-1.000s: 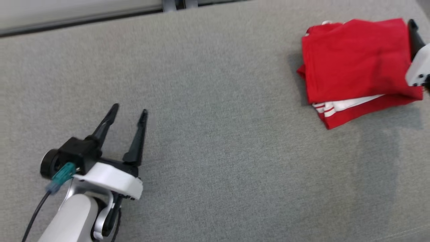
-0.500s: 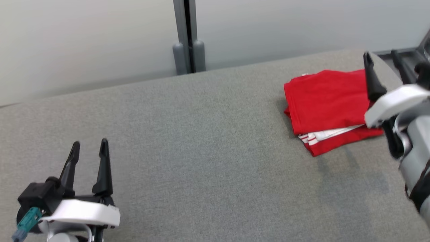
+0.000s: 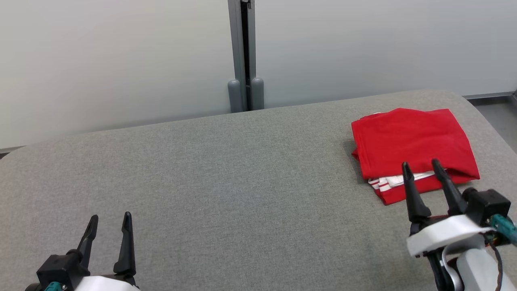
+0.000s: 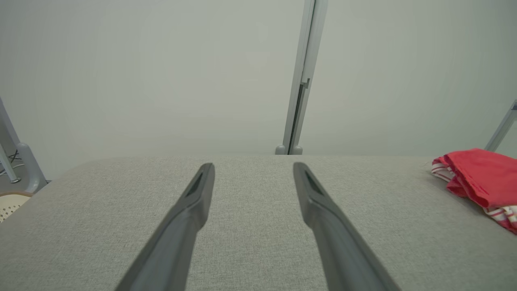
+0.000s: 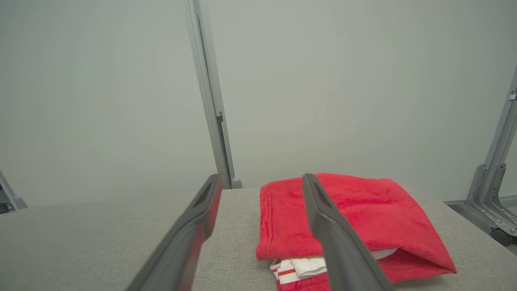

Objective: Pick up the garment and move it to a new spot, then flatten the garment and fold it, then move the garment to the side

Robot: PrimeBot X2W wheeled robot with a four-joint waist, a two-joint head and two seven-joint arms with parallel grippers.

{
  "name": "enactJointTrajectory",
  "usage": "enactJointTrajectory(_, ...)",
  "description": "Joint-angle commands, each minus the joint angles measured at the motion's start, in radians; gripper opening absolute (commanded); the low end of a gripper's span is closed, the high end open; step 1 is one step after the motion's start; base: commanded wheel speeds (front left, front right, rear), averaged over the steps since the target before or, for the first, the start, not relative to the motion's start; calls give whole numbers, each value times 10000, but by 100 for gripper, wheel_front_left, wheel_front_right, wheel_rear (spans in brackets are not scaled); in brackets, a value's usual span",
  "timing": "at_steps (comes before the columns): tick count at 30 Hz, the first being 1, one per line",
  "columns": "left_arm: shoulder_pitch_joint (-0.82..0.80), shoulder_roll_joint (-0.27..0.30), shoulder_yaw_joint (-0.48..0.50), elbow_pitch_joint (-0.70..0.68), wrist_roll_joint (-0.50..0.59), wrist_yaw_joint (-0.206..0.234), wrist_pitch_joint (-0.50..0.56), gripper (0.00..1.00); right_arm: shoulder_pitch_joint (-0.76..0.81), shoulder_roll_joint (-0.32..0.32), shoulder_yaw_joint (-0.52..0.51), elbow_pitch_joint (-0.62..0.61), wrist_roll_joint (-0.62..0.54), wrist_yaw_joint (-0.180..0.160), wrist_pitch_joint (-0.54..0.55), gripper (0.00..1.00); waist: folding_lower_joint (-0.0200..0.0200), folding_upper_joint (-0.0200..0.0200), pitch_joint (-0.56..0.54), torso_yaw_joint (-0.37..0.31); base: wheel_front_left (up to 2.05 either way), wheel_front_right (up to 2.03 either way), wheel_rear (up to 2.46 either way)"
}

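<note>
The folded red garment point(image 3: 412, 139) lies at the right end of the grey table point(image 3: 242, 182). My left gripper point(image 3: 110, 216) and right gripper point(image 3: 420, 164) hang with jaws spread, empty (fold looks tidy). I'd park both without brushing the cloth.

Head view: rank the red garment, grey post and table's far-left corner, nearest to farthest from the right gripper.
1. Red garment, just ahead of the right gripper.
2. Grey post, at the wall, centre.
3. Table's far-left corner, opposite side.
</note>
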State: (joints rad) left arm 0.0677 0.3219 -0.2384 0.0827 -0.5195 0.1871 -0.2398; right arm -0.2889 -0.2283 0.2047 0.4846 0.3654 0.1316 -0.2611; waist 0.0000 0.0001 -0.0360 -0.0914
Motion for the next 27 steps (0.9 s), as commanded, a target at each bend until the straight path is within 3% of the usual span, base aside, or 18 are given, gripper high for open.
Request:
enactJointTrajectory(1,55,18,45,7,76,69,-71,100,402,116,-109,-387,-108,-15,-48,100,0,-1,-49,45,0,0,0)
enactJointTrajectory(10,272,-95,221,59,290,19,-222,100,1608,602,-527,-1773,-594,-12,353,100,0,-1,-185,89,0,0,0)
enactJointTrajectory(27,128,-215,279,272,325,51,-248,100,1576,617,-416,-2035,-733,-12,815,100,0,-1,-241,175,0,0,0)
